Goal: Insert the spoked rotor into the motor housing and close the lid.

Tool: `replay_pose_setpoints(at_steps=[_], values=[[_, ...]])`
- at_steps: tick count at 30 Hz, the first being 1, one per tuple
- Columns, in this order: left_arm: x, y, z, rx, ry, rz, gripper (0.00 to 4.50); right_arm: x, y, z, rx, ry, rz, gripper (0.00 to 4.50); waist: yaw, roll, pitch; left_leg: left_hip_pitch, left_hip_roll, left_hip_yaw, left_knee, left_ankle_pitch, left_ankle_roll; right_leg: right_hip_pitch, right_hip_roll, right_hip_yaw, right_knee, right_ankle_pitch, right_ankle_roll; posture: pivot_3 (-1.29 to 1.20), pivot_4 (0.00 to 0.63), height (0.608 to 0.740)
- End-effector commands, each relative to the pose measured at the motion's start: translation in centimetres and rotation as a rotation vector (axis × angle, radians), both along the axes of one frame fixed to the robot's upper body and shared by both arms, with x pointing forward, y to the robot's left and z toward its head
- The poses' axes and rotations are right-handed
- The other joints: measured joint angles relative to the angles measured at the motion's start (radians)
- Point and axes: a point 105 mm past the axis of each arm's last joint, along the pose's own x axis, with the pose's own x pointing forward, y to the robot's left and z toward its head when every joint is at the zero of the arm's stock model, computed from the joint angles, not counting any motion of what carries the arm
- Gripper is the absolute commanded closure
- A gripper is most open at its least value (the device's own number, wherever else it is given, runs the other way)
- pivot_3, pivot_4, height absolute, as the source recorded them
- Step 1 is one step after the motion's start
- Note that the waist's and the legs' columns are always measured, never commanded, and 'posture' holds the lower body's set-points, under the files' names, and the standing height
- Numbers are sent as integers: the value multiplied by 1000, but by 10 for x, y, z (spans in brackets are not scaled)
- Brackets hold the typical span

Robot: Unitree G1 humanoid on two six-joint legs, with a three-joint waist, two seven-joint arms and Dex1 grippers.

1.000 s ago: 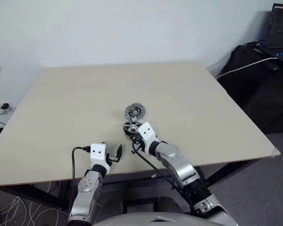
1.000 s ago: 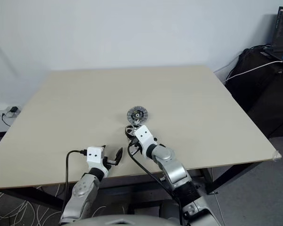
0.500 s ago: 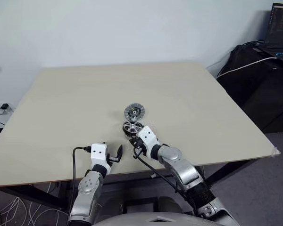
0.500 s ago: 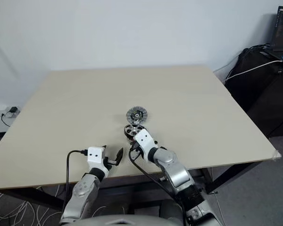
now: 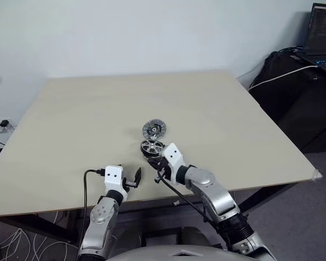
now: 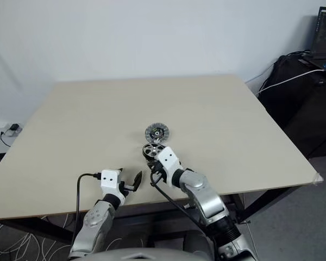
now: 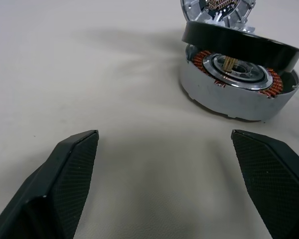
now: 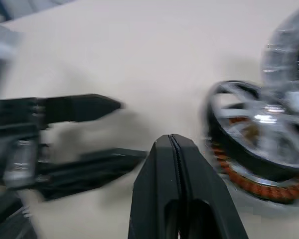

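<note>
A pale beige tabletop [image 5: 87,109] under a white wall carries the work, with a dark bag and a laptop off past its right edge. The right gripper [image 8: 175,149] has its two black fingers pressed flat together, holding nothing, and hangs just beside the near edge of the small silver spoked rotor with its dark outer rim [image 5: 151,147]. That wheel sits tilted on the round grey metal motor housing with copper-wound coils [image 7: 236,87], one side raised off the windings, so it looks only partly seated. Just beyond it lies the round grey lid with a segmented inner rim and dark centre [image 5: 154,129], face up, close against the housing. To the left of the right gripper, near the table's front edge, the left gripper [image 7: 174,179] stands wide open and empty, aimed at the housing. The rotor is probably stiff, dense and smooth-rimmed, and magnets may tug it sideways; pinching across the dark rim, or pressing on the hub, seems safest.
</note>
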Motion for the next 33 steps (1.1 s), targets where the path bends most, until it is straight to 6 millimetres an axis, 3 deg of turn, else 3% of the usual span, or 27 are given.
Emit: replay_pose_setpoints(at_steps=[1,9,18,33], values=[[6,-4,7,-2,-31,-15,0,-5,17,14,81,20,91,4470,0,0,0,0,0,0,0,0,0,0,0,0,0,0,0,0,0,740],[5,-3,7,0,-32,-9,0,23,29,20,47,-60,-69,4470,0,0,0,0,0,0,0,0,-1,0,0,0,0,0,0,0,0,740],[5,-3,7,-1,-32,-9,0,37,34,25,39,-106,-145,4470,-1,0,0,-2,0,0,-1,0,-1,-3,0,0,0,1,1,0,0,740],[7,-4,11,1,-48,-11,0,49,13,8,-79,-114,-252,4470,-2,1,0,-2,0,0,-1,0,-1,-2,0,0,0,0,0,0,0,740]])
